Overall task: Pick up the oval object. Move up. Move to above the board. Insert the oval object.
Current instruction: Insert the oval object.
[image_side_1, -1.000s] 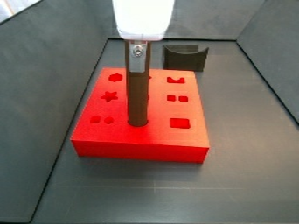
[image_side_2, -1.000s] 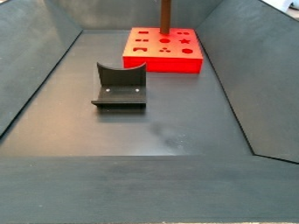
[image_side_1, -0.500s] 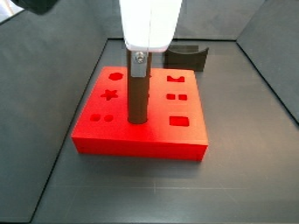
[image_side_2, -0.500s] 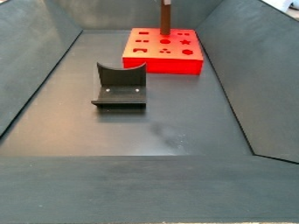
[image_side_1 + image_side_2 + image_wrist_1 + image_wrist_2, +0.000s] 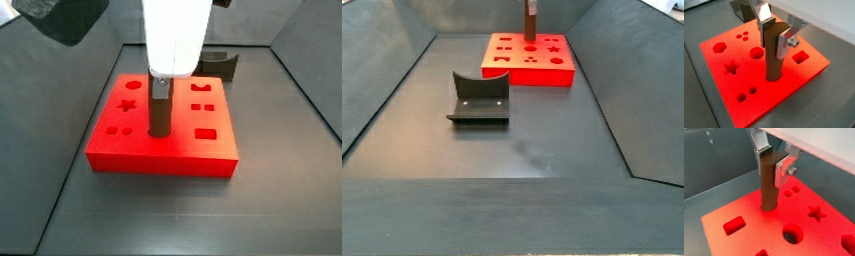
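The oval object (image 5: 774, 57) is a dark-brown peg standing upright with its lower end in a hole near the middle of one edge of the red board (image 5: 764, 102). My gripper (image 5: 776, 36) is shut on the peg's top, one silver finger on each side. Both show in the other wrist view too: peg (image 5: 767, 185), gripper (image 5: 774, 163), board (image 5: 754, 235). In a side view the gripper (image 5: 159, 82) holds the peg (image 5: 159, 115) above the board (image 5: 160, 152). In a side view the peg (image 5: 531, 30) rises from the board (image 5: 529, 70) at the far end.
The dark-grey block with a curved notch (image 5: 478, 98) stands on the grey floor away from the board; it also shows behind the board (image 5: 214, 65). Sloped grey walls (image 5: 396, 70) close in the floor. The board has several other empty shaped holes.
My gripper has come down with the peg. Less of the peg now shows above the board, so its lower end sits deeper in the hole.
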